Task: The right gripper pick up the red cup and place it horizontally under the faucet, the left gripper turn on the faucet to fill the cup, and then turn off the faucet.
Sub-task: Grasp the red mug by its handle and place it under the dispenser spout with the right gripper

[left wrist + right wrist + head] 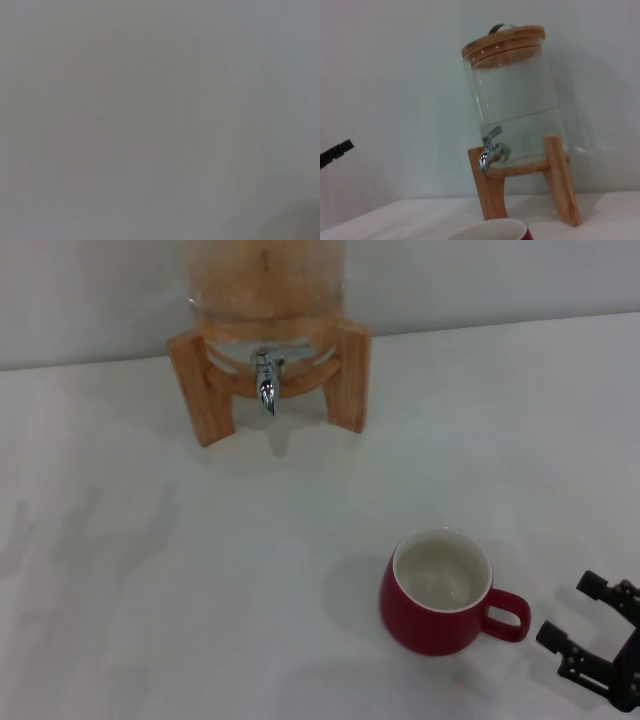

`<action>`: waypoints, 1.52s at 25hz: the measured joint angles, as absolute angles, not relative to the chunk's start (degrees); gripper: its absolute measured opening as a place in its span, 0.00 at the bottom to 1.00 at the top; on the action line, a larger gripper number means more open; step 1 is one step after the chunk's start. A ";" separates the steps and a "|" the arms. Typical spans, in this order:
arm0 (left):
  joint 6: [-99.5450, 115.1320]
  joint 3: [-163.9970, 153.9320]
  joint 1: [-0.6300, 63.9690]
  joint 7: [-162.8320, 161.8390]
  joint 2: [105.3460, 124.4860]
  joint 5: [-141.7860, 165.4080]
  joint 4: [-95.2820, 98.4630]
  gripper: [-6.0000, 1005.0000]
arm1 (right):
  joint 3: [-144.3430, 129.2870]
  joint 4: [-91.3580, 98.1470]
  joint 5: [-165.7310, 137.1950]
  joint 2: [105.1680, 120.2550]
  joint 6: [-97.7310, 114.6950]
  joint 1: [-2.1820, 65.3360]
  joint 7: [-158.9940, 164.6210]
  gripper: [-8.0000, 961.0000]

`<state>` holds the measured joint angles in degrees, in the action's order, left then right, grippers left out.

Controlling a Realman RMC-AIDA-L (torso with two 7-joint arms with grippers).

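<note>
The red cup [440, 595] stands upright on the white table at the front right, its white inside empty and its handle [507, 615] pointing right. Just right of the handle, my right gripper [577, 613] is open and apart from the cup, low over the table. The chrome faucet [266, 381] hangs at the front of the glass water jar at the back. In the right wrist view the faucet [492, 150] shows ahead, the cup's rim [492, 230] lies at the picture's edge and one black fingertip [336, 150] pokes in. My left gripper is out of view.
The glass jar [515, 100] with a bamboo lid holds some water and rests on a wooden stand [210, 390] near the back wall. The left wrist view shows only a plain grey surface. White tabletop [150, 570] spreads between cup and stand.
</note>
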<state>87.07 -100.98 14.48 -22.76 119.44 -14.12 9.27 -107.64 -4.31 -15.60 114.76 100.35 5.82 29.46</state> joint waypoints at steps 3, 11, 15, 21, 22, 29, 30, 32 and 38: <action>86.85 -100.98 14.50 -22.80 119.44 -14.07 9.28 0.84 | -107.67 -3.83 -16.21 114.88 99.03 6.13 29.53 0.91; 86.72 -101.55 14.46 -22.81 119.44 -13.93 9.32 0.84 | -107.67 -3.54 -16.30 115.00 97.63 7.28 29.51 0.91; 86.71 -101.85 14.51 -22.80 119.44 -13.90 9.32 0.84 | -107.91 -2.54 -16.76 115.10 96.14 7.65 29.60 0.91; 86.71 -101.87 14.43 -22.79 119.44 -13.88 9.32 0.84 | -108.26 -1.51 -17.15 115.14 94.52 7.65 29.80 0.91; 86.71 -101.87 14.42 -22.78 119.45 -13.88 9.32 0.84 | -108.27 -1.43 -17.18 115.14 94.40 7.65 29.83 0.91; 86.72 -101.86 14.24 -22.81 119.44 -13.88 9.32 0.84 | -108.28 -1.10 -17.23 115.14 92.81 7.64 29.86 0.91; 86.72 -101.86 14.21 -22.83 119.44 -13.88 9.32 0.84 | -108.28 -0.91 -17.24 115.13 92.37 7.64 29.87 0.91; 86.73 -101.86 14.18 -22.86 119.44 -13.88 9.32 0.84 | -108.28 -0.70 -17.23 115.13 91.70 7.64 29.87 0.91; 86.79 -101.86 14.05 -22.89 119.46 -13.46 9.32 0.84 | -108.28 -0.52 -17.23 115.20 90.39 7.65 29.83 0.91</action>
